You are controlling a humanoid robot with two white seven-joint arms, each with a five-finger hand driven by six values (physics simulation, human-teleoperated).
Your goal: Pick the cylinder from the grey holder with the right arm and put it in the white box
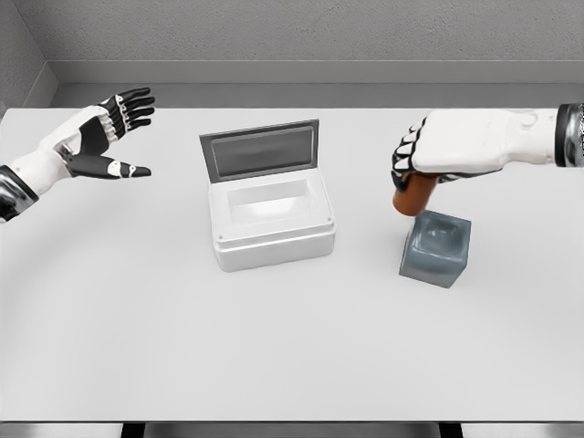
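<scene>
An orange-brown cylinder point(412, 194) is tilted, its lower end at the top left of the grey holder point(436, 247). My right hand point(408, 165) is shut on the cylinder's upper part, and its arm comes in from the right edge. The white box point(271, 224) stands left of the holder with its grey lid point(260, 152) raised at the back and its inside bare. My left hand point(123, 137) hovers open over the table's far left, fingers spread and holding nothing.
The white table point(292, 347) ends at a front edge near the bottom of the view. A grey wall runs along the back. Between the box and the holder lies a strip of bare table.
</scene>
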